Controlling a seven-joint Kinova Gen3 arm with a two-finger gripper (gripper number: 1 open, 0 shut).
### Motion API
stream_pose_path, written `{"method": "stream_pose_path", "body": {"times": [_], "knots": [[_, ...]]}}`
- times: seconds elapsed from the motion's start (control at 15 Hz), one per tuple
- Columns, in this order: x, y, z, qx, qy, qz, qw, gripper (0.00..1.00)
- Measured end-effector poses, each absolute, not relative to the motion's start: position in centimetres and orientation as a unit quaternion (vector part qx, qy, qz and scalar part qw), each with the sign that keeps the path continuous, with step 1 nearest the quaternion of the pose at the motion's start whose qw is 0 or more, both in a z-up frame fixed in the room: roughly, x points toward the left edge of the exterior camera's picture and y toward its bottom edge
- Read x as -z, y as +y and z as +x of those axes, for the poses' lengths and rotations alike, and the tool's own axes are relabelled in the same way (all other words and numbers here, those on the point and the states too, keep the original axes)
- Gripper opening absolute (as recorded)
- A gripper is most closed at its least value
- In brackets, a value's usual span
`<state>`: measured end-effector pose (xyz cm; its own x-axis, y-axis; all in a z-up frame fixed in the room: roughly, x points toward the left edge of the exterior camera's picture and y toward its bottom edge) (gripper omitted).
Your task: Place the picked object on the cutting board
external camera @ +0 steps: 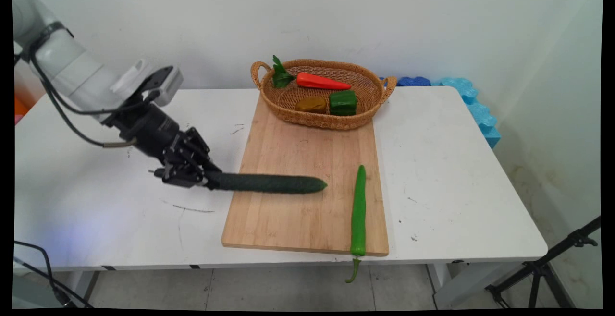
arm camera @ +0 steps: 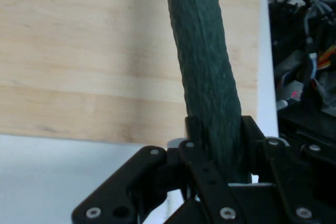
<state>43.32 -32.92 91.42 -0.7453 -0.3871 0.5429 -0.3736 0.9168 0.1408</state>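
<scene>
Jaws clamped around cucumber [external camera: 269, 183] end

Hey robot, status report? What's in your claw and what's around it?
Gripper shut on cucumber, far end over cutting board. Green chili lies beside. Basket behind.

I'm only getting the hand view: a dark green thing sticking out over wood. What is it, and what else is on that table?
Observer: A cucumber. The gripper holds one end, and the rest reaches out level over a cutting board.
Operator: Anything else on the board?
Observer: A long green pepper lies near its right edge, stem hanging past the near edge.
Operator: Is that all?
Observer: No, a wicker basket sits on the board's far end.
Operator: Empty?
Observer: It holds a carrot, a green block and a brown lump.
</scene>
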Motion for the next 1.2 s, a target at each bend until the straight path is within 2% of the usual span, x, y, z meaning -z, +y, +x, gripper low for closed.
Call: {"method": "stream_pose_path", "body": {"times": [0.47, 1.2], "knots": [[-87.3, -31.9, 42.3, 0.033, -0.931, 0.203, 0.3, 0.0], [-82.3, -33.4, 39.4, 0.026, -0.926, 0.202, 0.317, 0.0]]}}
